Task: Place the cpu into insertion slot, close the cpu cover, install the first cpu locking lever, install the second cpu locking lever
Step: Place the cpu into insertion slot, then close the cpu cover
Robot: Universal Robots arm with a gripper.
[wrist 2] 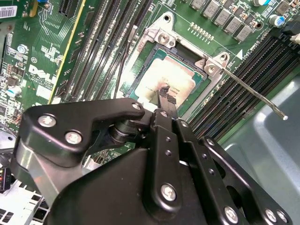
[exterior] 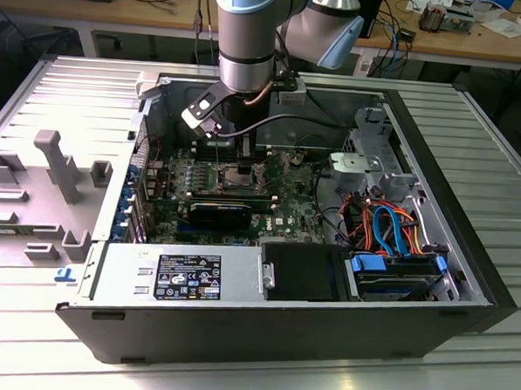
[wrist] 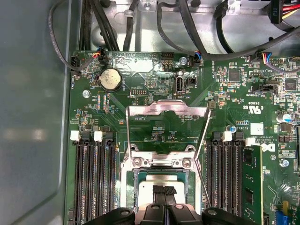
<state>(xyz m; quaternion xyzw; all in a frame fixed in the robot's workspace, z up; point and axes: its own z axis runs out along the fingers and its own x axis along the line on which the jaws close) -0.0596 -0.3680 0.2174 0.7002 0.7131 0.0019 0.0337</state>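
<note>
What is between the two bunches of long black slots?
The insertion slot with the cpu lying in it, seen in the first wrist view. Its cover stands open.

One cpu (wrist 2: 171,75), one cpu cover (wrist: 168,109), one pincer (wrist: 164,190)

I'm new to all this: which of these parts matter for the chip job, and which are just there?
In the job: gripper, cpu, insertion slot, cpu cover, locking lever.
Just there: coin battery, memory slots, coloured cables, power supply.
</note>
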